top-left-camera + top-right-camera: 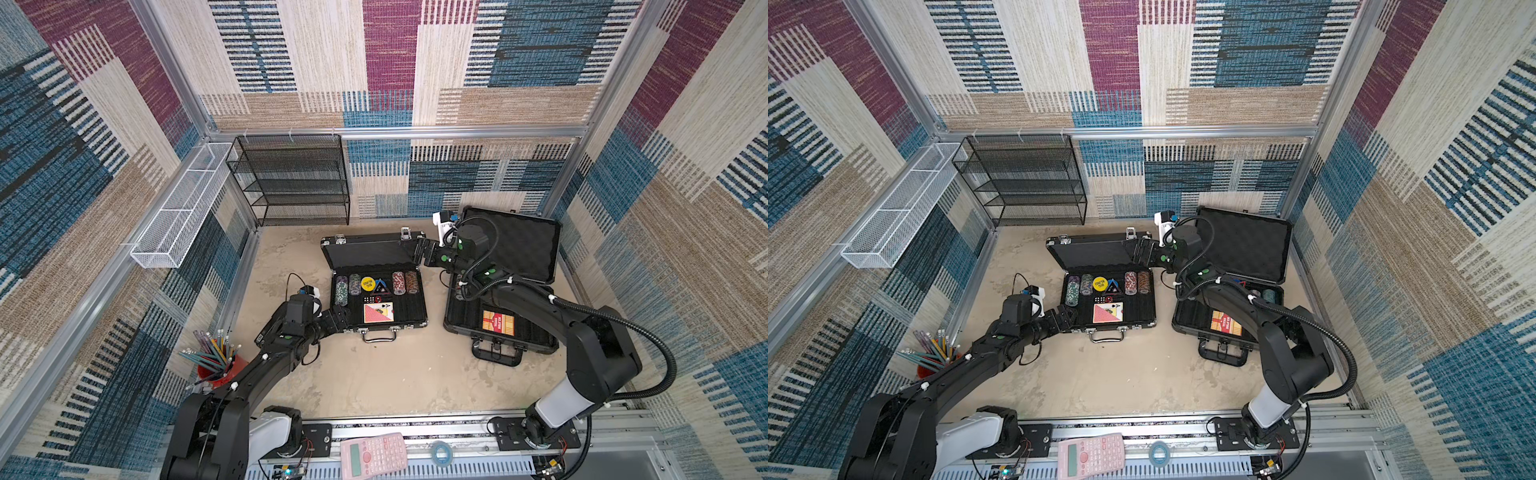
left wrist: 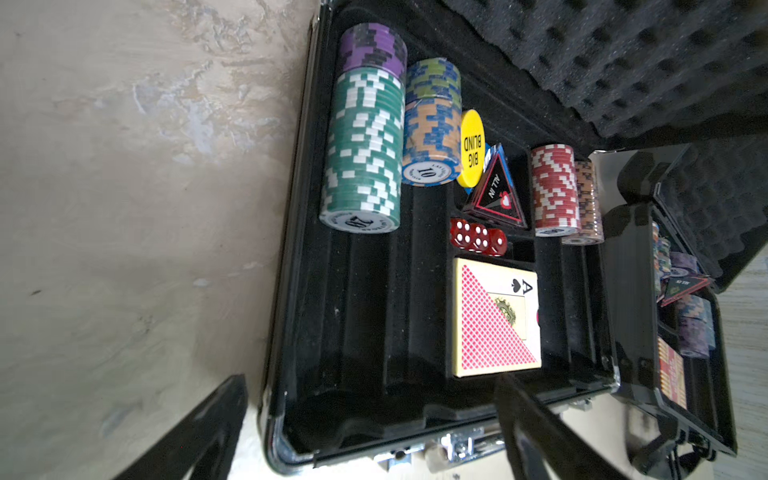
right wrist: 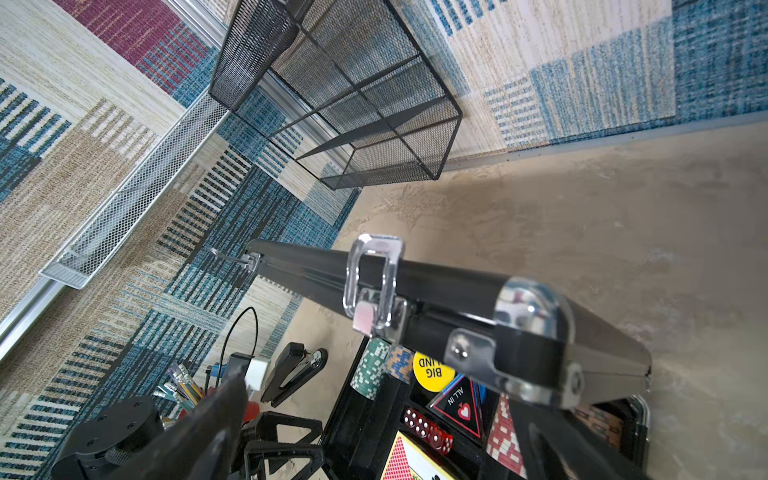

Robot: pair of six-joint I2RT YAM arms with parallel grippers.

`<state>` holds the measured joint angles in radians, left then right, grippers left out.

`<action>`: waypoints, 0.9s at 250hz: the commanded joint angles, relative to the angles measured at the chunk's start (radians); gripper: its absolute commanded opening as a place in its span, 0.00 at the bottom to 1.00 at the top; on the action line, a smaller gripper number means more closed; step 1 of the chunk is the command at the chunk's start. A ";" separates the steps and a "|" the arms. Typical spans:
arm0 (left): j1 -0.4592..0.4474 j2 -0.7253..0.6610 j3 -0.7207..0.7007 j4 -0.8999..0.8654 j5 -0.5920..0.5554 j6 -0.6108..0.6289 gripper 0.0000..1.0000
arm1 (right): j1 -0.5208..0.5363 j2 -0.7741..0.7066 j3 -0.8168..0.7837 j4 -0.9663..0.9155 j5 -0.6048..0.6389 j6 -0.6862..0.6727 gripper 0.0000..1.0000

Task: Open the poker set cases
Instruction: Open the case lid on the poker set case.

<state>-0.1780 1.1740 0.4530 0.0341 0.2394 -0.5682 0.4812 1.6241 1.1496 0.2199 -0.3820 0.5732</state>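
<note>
Black case (image 1: 365, 255), grey case (image 1: 519, 245) lids up, left end effector (image 1: 340, 313), right end effector (image 1: 422, 249) spread, stapler (image 3: 295, 372) only in right wrist view

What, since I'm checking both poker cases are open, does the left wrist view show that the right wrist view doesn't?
Left wrist only: the bulkier case, open, and purple chips. Right wrist only: the latch on the slim case's raised lid, the stapler, the mesh shelf. Both: the Big Blind button, dice, green chips.
</note>
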 commanded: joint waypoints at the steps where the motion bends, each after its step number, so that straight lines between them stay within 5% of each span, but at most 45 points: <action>1: -0.002 0.013 0.011 -0.008 -0.014 0.033 0.95 | -0.001 0.019 0.025 0.022 0.003 -0.029 0.99; 225: -0.008 0.200 0.033 0.035 -0.031 0.019 0.85 | -0.004 0.093 0.087 0.008 0.024 -0.070 1.00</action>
<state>-0.1852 1.3537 0.4835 0.0986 0.2134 -0.5499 0.4774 1.7123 1.2278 0.2180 -0.3656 0.5213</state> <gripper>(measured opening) 0.859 0.996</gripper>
